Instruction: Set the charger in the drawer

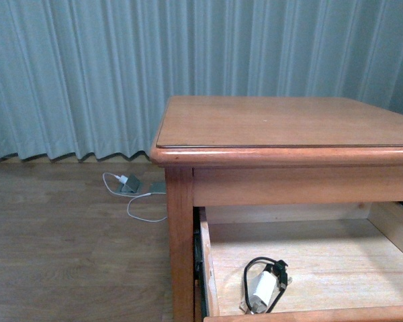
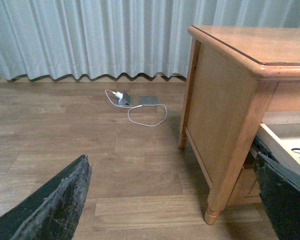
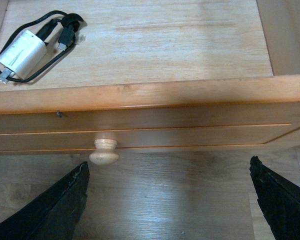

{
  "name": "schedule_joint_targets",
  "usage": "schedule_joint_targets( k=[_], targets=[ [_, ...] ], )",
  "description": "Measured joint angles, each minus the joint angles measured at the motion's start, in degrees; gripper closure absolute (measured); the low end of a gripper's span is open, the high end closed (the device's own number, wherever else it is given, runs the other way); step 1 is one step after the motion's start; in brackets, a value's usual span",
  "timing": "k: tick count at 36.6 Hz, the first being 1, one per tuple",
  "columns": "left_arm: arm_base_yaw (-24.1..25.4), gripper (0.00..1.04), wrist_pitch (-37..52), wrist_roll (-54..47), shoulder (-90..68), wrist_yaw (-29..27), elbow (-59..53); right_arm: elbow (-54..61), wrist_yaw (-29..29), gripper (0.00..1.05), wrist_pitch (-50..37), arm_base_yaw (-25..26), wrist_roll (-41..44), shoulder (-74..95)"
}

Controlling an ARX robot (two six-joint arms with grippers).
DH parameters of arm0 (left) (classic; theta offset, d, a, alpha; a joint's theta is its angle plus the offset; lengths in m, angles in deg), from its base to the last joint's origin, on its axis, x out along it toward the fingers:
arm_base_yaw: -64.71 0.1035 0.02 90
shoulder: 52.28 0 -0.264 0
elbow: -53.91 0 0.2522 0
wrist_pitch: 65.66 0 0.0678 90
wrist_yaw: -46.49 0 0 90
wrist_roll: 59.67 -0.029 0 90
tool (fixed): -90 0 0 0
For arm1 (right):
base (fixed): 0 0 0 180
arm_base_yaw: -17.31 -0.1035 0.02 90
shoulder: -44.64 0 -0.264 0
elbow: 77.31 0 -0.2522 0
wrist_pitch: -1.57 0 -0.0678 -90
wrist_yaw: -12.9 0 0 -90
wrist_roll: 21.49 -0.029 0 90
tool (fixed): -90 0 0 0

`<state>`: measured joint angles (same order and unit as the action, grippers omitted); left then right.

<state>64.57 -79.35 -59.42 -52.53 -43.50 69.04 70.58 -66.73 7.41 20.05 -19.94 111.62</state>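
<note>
one thing mattered most: the charger already lay inside the drawer, on the pale wood floor near the front left corner, its black cable looped around the white block. the right wrist view showed the same, with the charger resting flat just behind the drawer's front board and touching nothing else. so the placing looked done; judging by the task sentence, nothing more was strictly asked, though the drawer stood pulled well out and shutting it may have been left.

the right pincer hung below and in front of the round knob, its two dark fingers spread wide apart and holding nothing. the left pincer was off to the side of the nightstand, over the floor, also spread wide and empty.

neither arm showed in the front view. the drawer's right side and front edge were cut off there, and its knob could not be seen from that camera. only the tips of each pincer's fingers appeared in the wrist views. on the floor by the curtain lay a white plug with a white cable and a grey device, too small to make out further.
</note>
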Motion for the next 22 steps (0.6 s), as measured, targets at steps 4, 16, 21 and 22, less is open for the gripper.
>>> schedule_joint_targets(
  k=[4, 16, 21, 22],
  targets=[
    [0.0, 0.06, 0.0, 0.0, 0.0, 0.0, 0.0, -1.6, -1.4, 0.09, -2.9, -1.3, -0.5, 6.3],
    [0.0, 0.06, 0.0, 0.0, 0.0, 0.0, 0.0, -5.0, -5.3, 0.09, -11.9, -3.9, -2.4, 19.0],
    [0.0, 0.06, 0.0, 0.0, 0.0, 0.0, 0.0, -16.4, -13.8, 0.09, -24.7, -11.2, -3.8, 34.8],
    [0.0, 0.06, 0.0, 0.0, 0.0, 0.0, 0.0, -16.7, -14.1, 0.09, -25.0, -11.3, -4.1, 35.1]
  ],
)
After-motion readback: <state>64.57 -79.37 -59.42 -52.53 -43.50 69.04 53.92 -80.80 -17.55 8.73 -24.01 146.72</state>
